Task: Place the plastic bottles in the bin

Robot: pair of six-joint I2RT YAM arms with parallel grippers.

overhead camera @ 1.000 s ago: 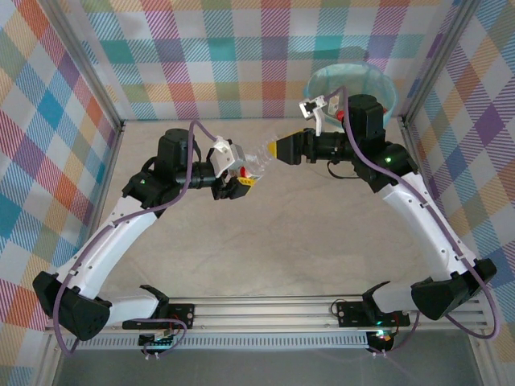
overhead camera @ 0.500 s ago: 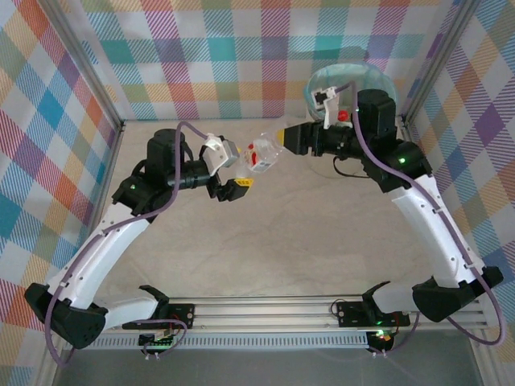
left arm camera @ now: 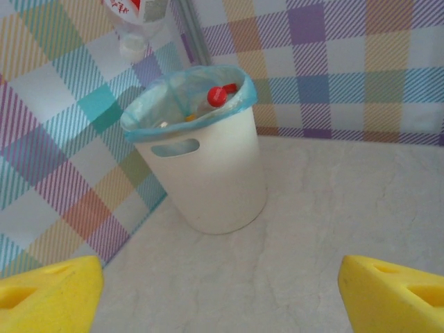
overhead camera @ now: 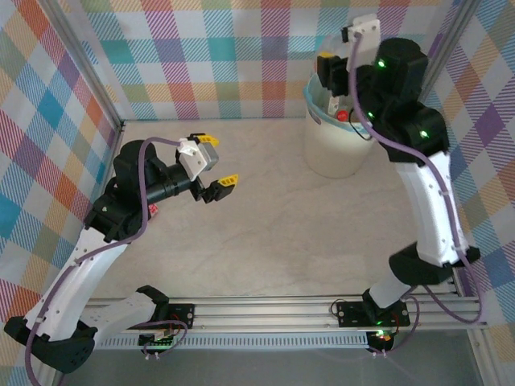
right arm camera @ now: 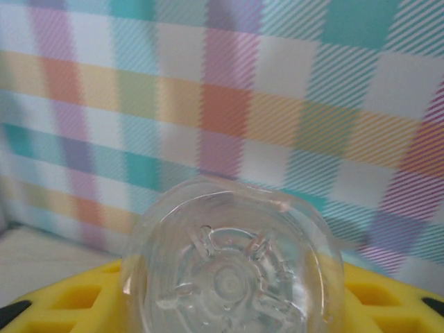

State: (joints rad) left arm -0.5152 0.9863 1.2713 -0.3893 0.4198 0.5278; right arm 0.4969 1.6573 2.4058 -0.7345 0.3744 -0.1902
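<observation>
A pale, marbled table [overhead camera: 282,233], walled on three sides in bright checked cloth [overhead camera: 201,56], held the scene. The right arm [overhead camera: 430,193] reared up along the right side, while the left arm [overhead camera: 88,249] bent across the left. The bin [overhead camera: 334,153], a white tub with a light blue liner folded over its rim, stood at the table's far right corner. The left gripper [overhead camera: 217,161] hung over the table left of centre, its yellow fingers spread wide with nothing between them, facing the bin and well apart from it. The right gripper [right arm camera: 229,302] was clamped on a clear plastic bottle [right arm camera: 229,270], which hung neck downward above the bin and showed a red label to the left wrist camera. A red cap [left arm camera: 218,94] lay inside the liner.
</observation>
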